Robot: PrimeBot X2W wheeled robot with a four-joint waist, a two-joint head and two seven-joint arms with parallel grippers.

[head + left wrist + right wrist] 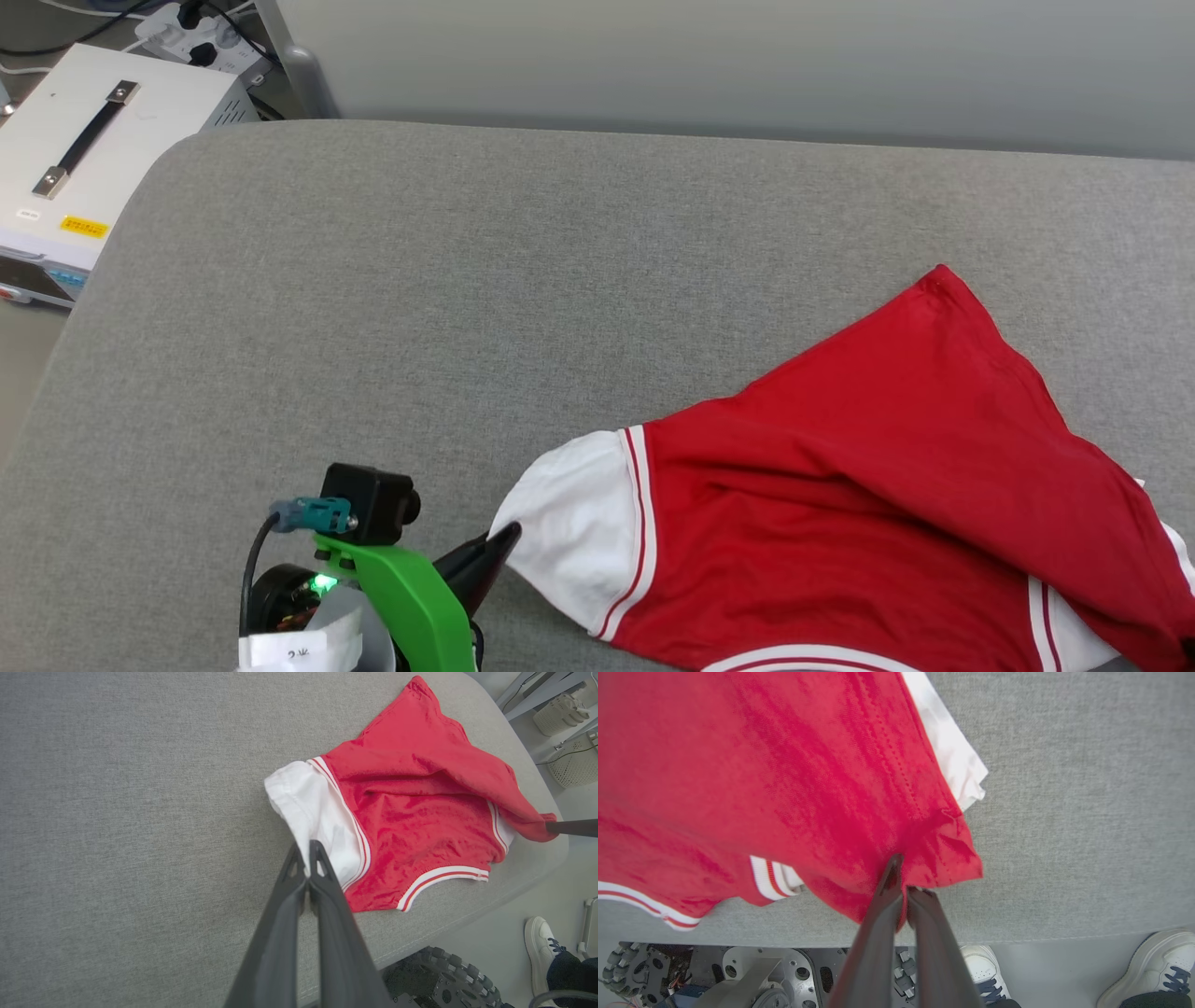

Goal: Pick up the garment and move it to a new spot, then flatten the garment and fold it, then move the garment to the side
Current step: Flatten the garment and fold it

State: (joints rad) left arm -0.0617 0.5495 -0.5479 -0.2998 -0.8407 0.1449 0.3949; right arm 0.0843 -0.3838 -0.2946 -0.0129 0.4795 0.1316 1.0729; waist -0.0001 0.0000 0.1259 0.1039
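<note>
My left gripper (306, 854) is pinched tight on the edge of the shirt's (840, 485) smooth white sleeve. My right gripper (903, 879) is clamped on a puckered red corner with a stitched hem. The shirt is a slightly glossy red knit with red-white striped trim. It lies rumpled in a rough triangle at 4 o'clock on the grey woven pad (420, 280), one peak toward 1 o'clock. A fold covers its front, and its near edge runs off the head view at 5 o'clock.

A lab: at the head view's upper left, a white instrument box (93, 159) and a power strip (191, 37) stand beside a padded table (467, 280).
</note>
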